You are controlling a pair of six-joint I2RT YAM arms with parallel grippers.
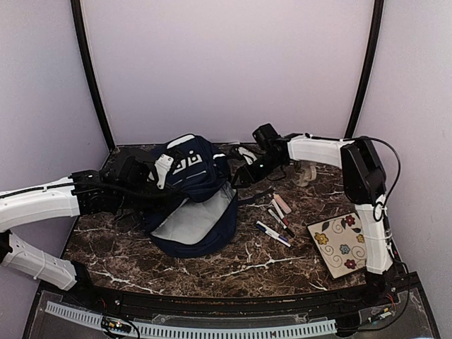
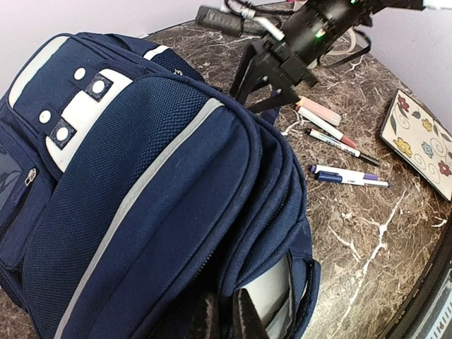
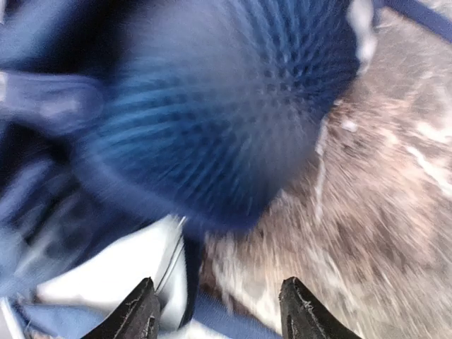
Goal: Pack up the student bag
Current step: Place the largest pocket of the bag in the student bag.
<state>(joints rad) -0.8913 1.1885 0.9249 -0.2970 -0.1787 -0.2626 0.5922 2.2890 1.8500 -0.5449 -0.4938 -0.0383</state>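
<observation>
Right jaws stand apart beside the badly blurred student bag [image 3: 212, 106].

The scene is lit evenly and softly from above. The pale walls are rendered with a faint lilac cast, and only a weak, diffuse shadow is cast beneath the student bag [image 1: 194, 212] on the dark worktop [image 1: 247, 265]. The straight frame posts [image 1: 90, 78] are bowed by wide-angle distortion. The left wrist view is rendered sharply. The right wrist view is heavily smeared by motion blur, and only the tips of the jaws are kept crisp.
</observation>
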